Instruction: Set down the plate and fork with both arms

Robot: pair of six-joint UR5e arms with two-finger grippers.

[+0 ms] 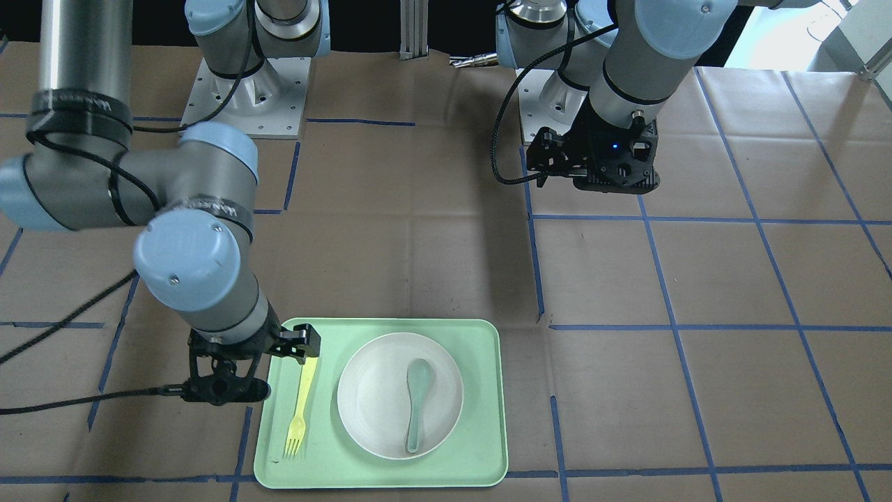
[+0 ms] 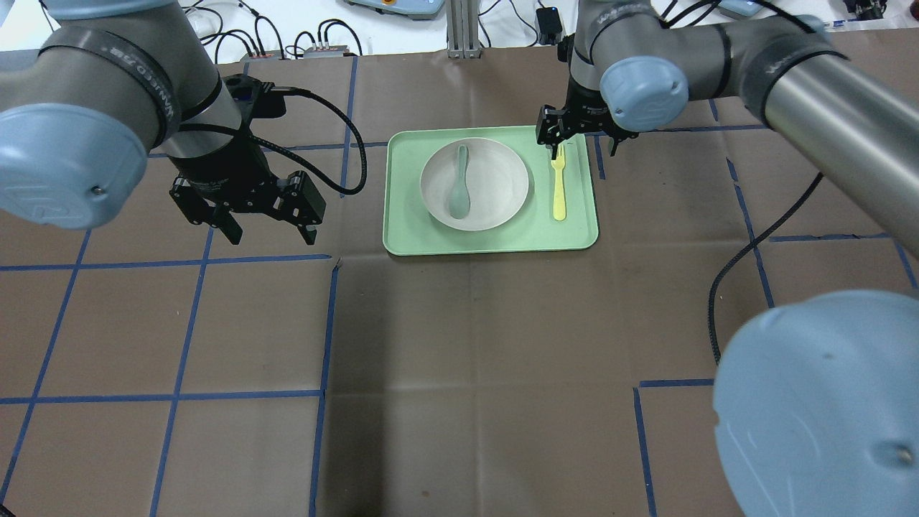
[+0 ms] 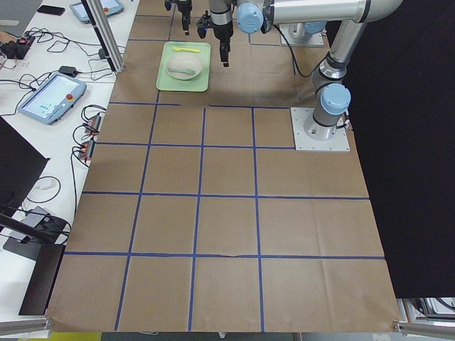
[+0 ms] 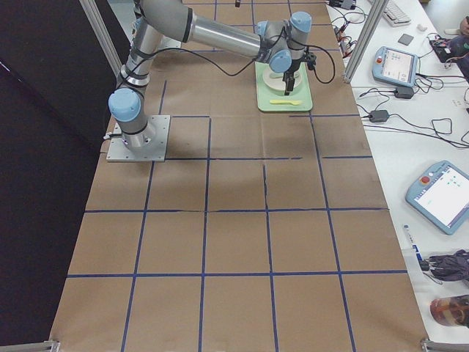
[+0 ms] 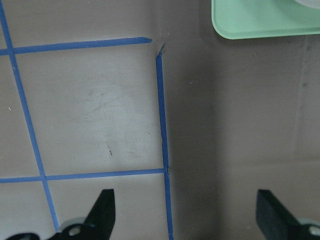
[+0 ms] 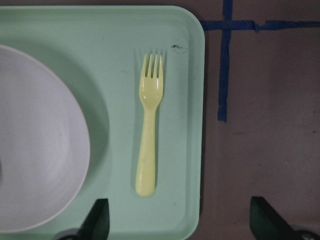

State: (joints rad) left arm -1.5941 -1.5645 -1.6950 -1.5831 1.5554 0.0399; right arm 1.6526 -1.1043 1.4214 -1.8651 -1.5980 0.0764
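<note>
The off-white plate (image 2: 495,179) lies on the mint-green tray (image 2: 409,237) with a grey-green spoon (image 2: 459,183) in it. The pale-yellow fork (image 2: 558,190) lies flat on the tray, to the right of the plate. My right gripper (image 2: 578,143) hangs open and empty above the tray's right part, over the fork. In the right wrist view the fork (image 6: 147,135) lies free beyond the gripper (image 6: 180,225), beside the plate (image 6: 35,140). My left gripper (image 2: 269,226) is open and empty above the table, left of the tray.
The table is covered in brown paper with a blue tape grid (image 2: 327,323). The left wrist view shows a tray corner (image 5: 250,25) and my open left gripper (image 5: 187,220). Tablets and cables (image 3: 50,96) lie on the side bench.
</note>
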